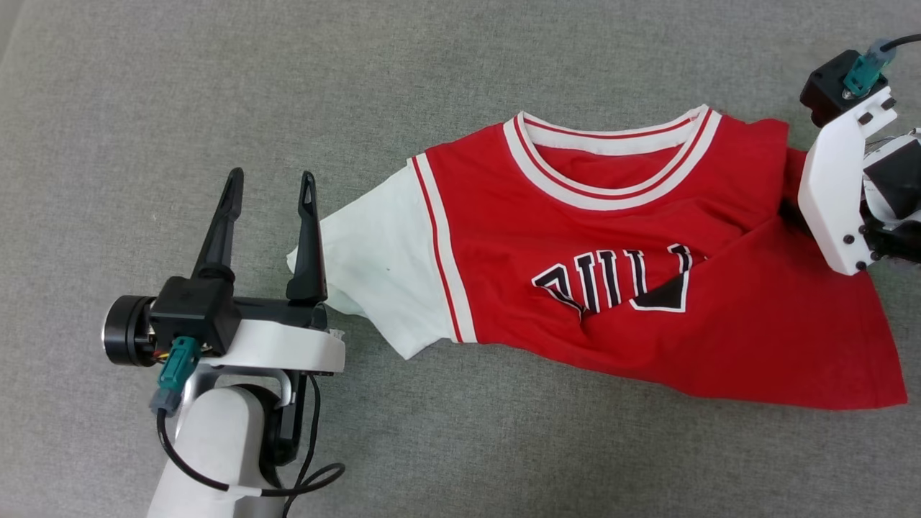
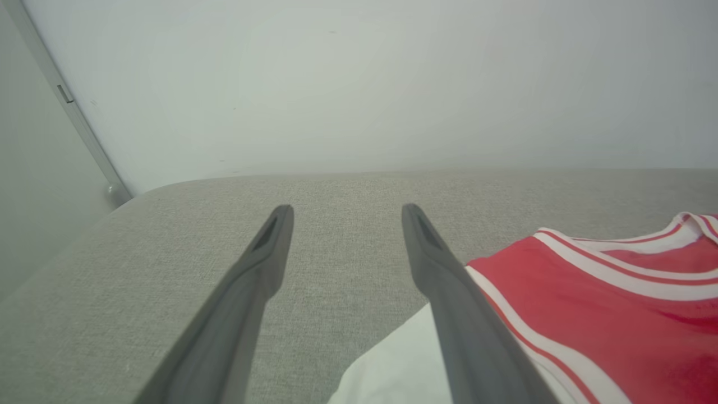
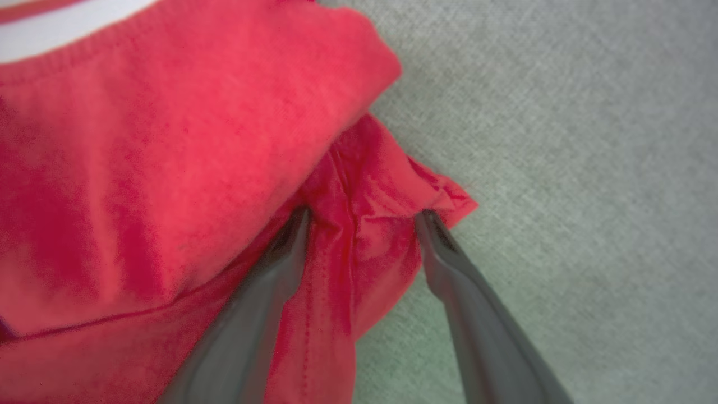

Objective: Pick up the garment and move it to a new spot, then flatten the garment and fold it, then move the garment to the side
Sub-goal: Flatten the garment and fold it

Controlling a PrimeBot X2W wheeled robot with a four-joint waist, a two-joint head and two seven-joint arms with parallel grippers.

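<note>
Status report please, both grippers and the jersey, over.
Left gripper open at white sleeve. Right gripper open, astride a red fold. Jersey rumpled on grey cushion, flap over its lettering.

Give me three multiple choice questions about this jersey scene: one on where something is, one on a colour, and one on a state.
1. Where is the left gripper?
A) beside the jersey's white sleeve
B) over the collar
C) at the bottom hem

2. What colour is the lettering?
A) blue
B) gold
C) black

3. How do the right gripper's jaws stand?
A) shut on the collar
B) open, with red cloth between them
C) shut on nothing

Answers:
1. A, the head view shows its fingers next to the sleeve's edge.
2. C, the strokes are black with a white outline.
3. B, the right wrist view shows spread jaws astride a red fold.
</note>
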